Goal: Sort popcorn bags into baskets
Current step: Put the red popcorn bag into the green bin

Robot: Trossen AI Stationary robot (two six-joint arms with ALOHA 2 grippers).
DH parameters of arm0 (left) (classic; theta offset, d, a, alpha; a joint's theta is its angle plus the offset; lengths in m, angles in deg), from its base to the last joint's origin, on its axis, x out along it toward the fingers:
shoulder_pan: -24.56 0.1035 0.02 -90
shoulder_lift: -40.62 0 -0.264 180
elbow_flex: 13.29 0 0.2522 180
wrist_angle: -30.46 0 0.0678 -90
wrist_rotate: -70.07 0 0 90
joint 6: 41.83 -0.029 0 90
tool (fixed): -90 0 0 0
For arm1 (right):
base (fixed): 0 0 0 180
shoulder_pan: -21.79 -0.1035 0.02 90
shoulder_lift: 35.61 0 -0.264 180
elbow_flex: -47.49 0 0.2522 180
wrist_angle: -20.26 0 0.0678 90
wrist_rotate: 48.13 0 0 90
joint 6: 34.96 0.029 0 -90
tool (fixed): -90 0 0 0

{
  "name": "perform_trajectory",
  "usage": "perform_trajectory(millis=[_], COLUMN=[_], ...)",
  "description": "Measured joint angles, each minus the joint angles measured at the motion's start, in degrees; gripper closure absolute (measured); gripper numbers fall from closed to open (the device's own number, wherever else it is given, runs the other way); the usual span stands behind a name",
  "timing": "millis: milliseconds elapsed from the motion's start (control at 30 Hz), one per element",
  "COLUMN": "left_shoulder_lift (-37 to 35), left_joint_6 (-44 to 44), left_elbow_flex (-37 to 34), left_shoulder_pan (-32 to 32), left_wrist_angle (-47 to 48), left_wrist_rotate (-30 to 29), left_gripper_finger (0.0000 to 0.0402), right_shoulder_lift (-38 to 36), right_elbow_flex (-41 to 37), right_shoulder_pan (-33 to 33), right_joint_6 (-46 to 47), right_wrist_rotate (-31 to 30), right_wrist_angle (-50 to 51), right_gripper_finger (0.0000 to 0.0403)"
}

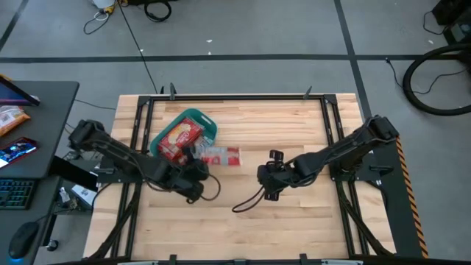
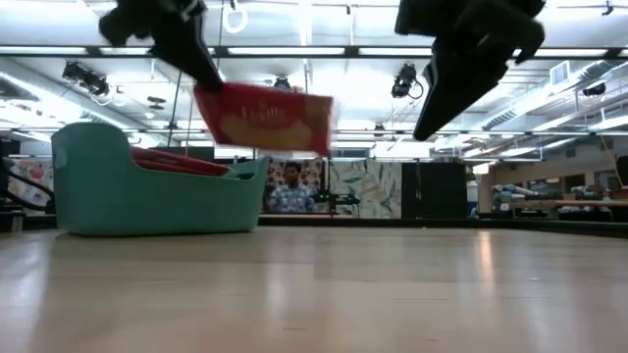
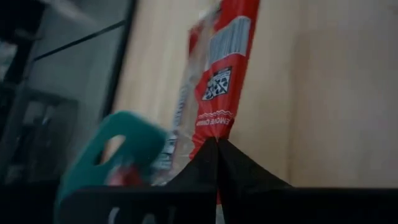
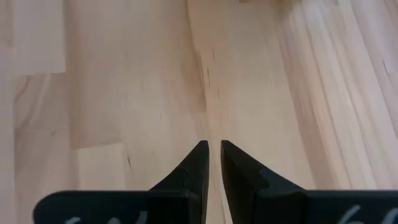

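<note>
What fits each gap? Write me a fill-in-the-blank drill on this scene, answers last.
1. The left pincer is shut on a flat red ____ bag.
2. That bag hangs ____ the wooden table, not on it.
3. The teal plastic tub already holds ____ packets.
4. The right pincer grips ____.

Answers: popcorn; above; red; nothing

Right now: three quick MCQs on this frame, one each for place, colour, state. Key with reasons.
1. Where is the held popcorn bag?
A. lifted above the table
B. flat on the table
C. under the tub

2. What colour is the tub?
A. yellow
B. teal
C. black

3. What is the left gripper doing?
A. wide open
B. shut on the bag
C. out of view

Key: 1 A, the low view shows air beneath it. 2 B, teal walls in three views. 3 B, its tips meet on the bag's edge.
</note>
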State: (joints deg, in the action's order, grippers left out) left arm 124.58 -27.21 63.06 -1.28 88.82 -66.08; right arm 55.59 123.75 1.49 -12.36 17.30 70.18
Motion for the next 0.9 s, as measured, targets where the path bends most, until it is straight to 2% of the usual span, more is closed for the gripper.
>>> perform_trajectory(millis=[167,267,433,533,667,900], left_shoulder_lift=[-2.83,-3.93,-4.16,-4.19,-4.19,-4.2], left_joint_6=[9.35,19.6,35.59,37.04,35.9,35.7], left_elbow_flex=[3.62,3.66,-0.51,-4.94,-9.95,-10.46], left_shoulder_pan=[2.68,4.63,8.73,11.03,12.85,12.09], left_wrist_angle=[14.54,25.06,38.04,36.79,32.36,30.12], left_wrist_rotate=[-3.03,-2.79,0.11,2.54,2.13,2.21], left_gripper_finger=[0.0401,0.0401,0.0401,0.0401,0.0383,0.032], right_shoulder_lift=[-0.56,-0.5,-0.5,-0.5,-0.48,-0.46], right_elbow_flex=[0.0,-0.02,-0.09,-0.09,-0.11,-0.11], right_shoulder_pan=[-1.2,-1.4,-1.38,-1.36,-1.31,-1.29], right_joint_6=[0.4,0.5,0.84,0.8,0.34,0.77], right_wrist_rotate=[-0.94,-1.27,-1.61,-1.68,-2.85,-2.85], right_wrist_angle=[0.21,0.36,0.33,0.26,-0.15,-0.48], right_gripper_finger=[0.0355,0.0355,0.0355,0.0355,0.0355,0.0355])
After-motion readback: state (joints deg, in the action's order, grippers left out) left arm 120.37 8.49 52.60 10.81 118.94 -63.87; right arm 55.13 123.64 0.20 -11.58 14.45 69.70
